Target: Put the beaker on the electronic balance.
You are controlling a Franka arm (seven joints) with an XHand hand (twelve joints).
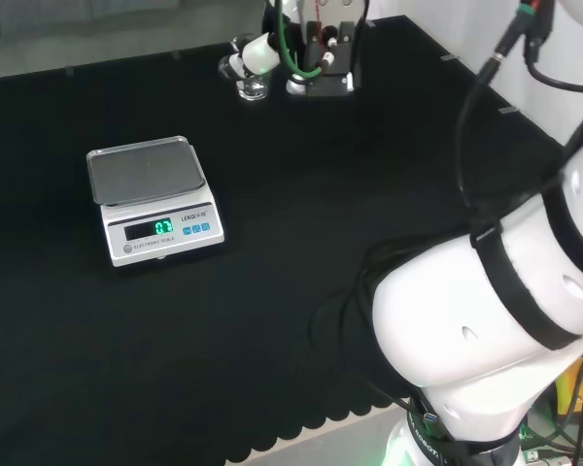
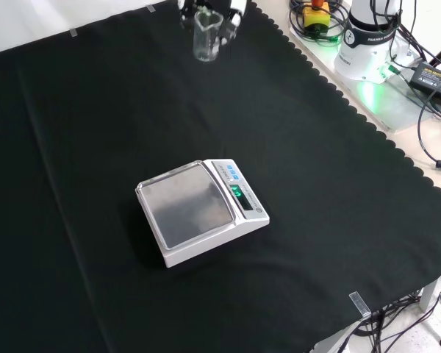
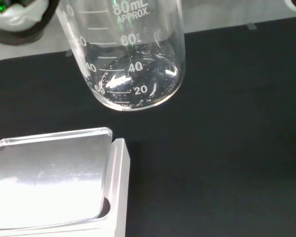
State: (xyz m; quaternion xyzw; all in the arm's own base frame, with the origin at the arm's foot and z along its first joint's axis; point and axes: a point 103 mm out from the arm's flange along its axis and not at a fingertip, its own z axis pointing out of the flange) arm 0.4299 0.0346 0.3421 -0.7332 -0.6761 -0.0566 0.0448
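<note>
Black-clothed tabletop [image 2: 95, 147], far edge in the head view: clear beaker [image 2: 206, 35] upright, hand [image 1: 316, 53] just behind it, fingers [image 1: 256, 55] curled against its side, gripping it. Scale [image 2: 202, 209] well apart, mid-tabletop, pan bare.

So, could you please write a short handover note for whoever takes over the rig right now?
Robot hand: at the far edge of the cloth in the front view, fingers around the beaker. The beaker is lifted well clear of the cloth.
Beaker: clear glass, upright, looks empty in the wrist view.
Electronic balance: mid-cloth, display lit, its steel pan bare.
Done: beaker grasped, it seems.
Left: carry the beaker to the balance, set it upright on the pan, release.
</note>
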